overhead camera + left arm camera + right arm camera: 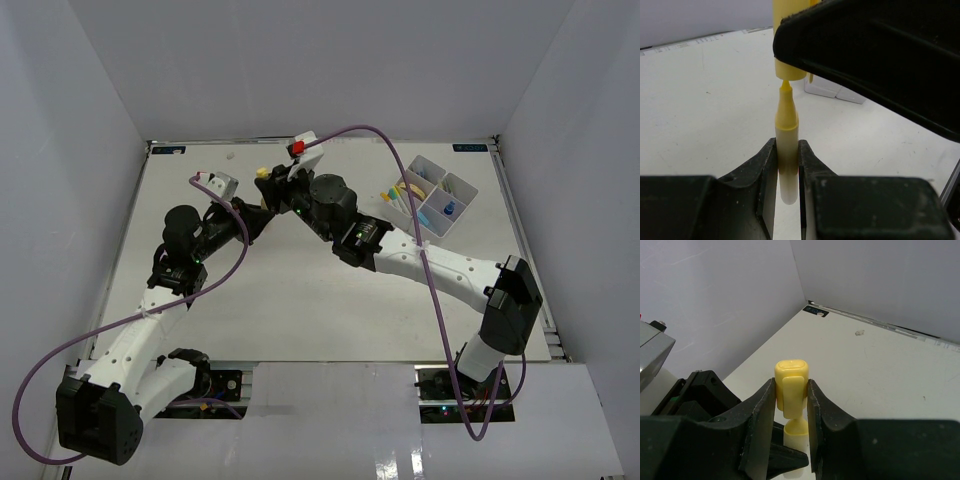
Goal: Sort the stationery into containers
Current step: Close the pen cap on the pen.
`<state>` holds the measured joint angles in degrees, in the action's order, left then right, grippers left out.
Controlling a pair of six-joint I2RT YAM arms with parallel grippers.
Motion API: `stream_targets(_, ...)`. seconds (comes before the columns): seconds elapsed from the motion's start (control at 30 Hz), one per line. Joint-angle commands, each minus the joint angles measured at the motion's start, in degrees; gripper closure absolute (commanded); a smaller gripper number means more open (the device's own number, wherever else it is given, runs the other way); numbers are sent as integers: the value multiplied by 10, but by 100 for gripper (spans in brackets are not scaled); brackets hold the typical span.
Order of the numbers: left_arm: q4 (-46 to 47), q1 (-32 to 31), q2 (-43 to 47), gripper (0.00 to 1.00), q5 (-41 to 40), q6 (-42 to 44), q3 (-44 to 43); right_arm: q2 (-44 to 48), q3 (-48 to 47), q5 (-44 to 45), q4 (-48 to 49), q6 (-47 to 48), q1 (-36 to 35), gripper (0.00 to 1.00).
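We start at the left claw [787, 152]. Its two black fingers are pressed together on the pale barrel of a marker [786, 127], with no gap showing on either side. The marker stands upright between them. Its lower end pokes out just below the fingers, and its yellow neck and thin nib point up.

Right above the nib sits the yellow cap [791, 382], open mouth down and in line with the marker. The nib reaches the rim of that mouth, but we cannot tell whether the two touch. The right claw [790, 390] is clamped on the cap, one finger flat against each side, and the cap's rounded top stands clear above the fingertips. In the left wrist view this claw fills the upper right as a dark bulk over the marker.

In the top view the two claws meet above the far middle of the white table [300, 300], tip to tip, each arm reaching in from its own side.

The white tray [465, 183] lies well apart from them at the far right, turned corner-on. We see a yellowish ring in its far compartment, something blue in the right one, and a few coloured pen ends at its left corner. They are too small for us to place exactly.
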<state>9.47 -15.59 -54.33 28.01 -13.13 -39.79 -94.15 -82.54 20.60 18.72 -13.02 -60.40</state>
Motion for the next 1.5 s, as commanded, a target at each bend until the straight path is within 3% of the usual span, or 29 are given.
stream_targets(0.0,7,-2,13,100,-3,1,2,-2,-19,7,6,3,-2,82)
stream_targets(0.93,6,-2,26,100,-26,-1,4,5,44,2,28,-42,-14,80)
stream_targets(1.47,33,-2,39,100,-12,13,20,27,64,29,18,-56,-28,62)
